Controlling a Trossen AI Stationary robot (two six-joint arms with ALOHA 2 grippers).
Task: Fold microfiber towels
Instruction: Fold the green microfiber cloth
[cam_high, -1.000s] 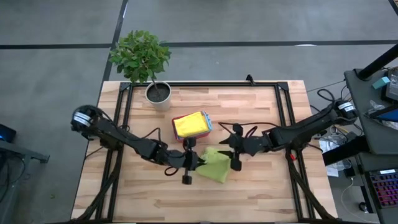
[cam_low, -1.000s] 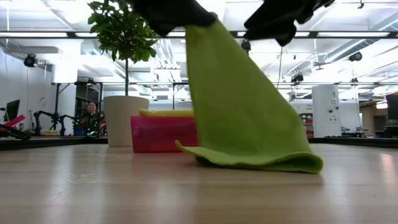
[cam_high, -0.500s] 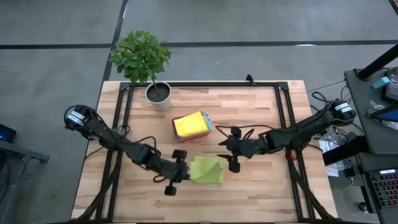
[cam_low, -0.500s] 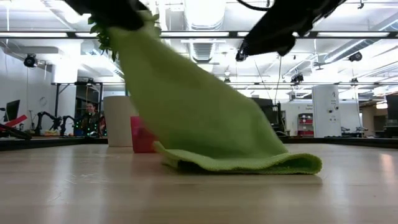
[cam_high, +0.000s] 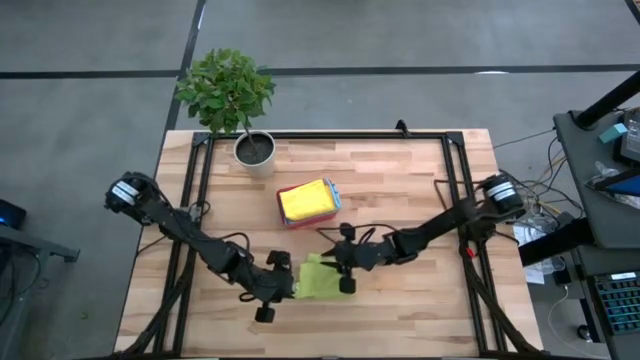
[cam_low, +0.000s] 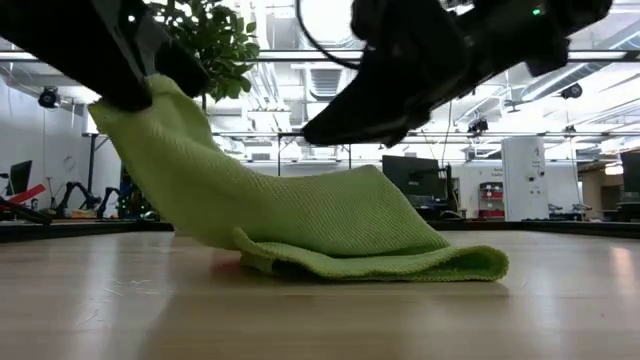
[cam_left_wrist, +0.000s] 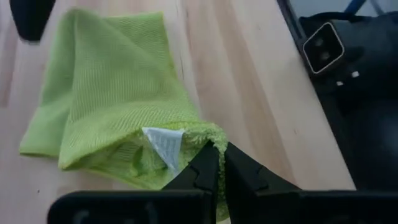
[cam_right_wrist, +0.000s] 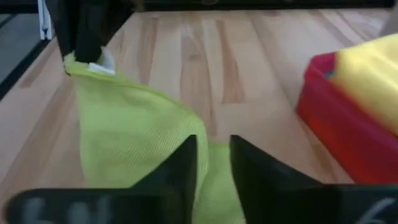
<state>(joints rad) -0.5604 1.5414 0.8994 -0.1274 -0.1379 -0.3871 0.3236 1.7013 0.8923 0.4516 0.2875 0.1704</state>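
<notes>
A lime green towel (cam_high: 320, 278) lies on the table near the front, bunched and partly doubled over. My left gripper (cam_high: 294, 284) is at its left side, shut on one raised corner (cam_low: 150, 100). From that corner the cloth slopes down to the part lying flat (cam_low: 400, 260). My right gripper (cam_high: 336, 270) hovers low over the towel's right part (cam_right_wrist: 124, 124), its fingers a little apart. A yellow towel (cam_high: 305, 198) lies folded on the pink tray (cam_high: 300, 218). My left gripper pinches the green towel's corner (cam_left_wrist: 202, 134) between its two fingers, right beside the white label (cam_left_wrist: 163, 143). The fingers slant down from the table's left. The corner is lifted clear and the cloth hangs from it fairly taut, its other end on the table. My right gripper has green cloth showing under its fingers (cam_right_wrist: 186, 162); whether they touch it, I cannot tell.
The pink tray (cam_right_wrist: 348, 130) stands just beyond the towel toward the far edge. A potted plant (cam_high: 255, 150) stands at the far left. Black frame rails (cam_high: 200, 180) run along the table's sides. Bare wood (cam_high: 420, 310) lies to the near right.
My left gripper has sunk and gone toward the table's near left with the held corner. This draws the towel over leftward while its right end stays on the table. My right gripper has come down and leftward over the towel.
</notes>
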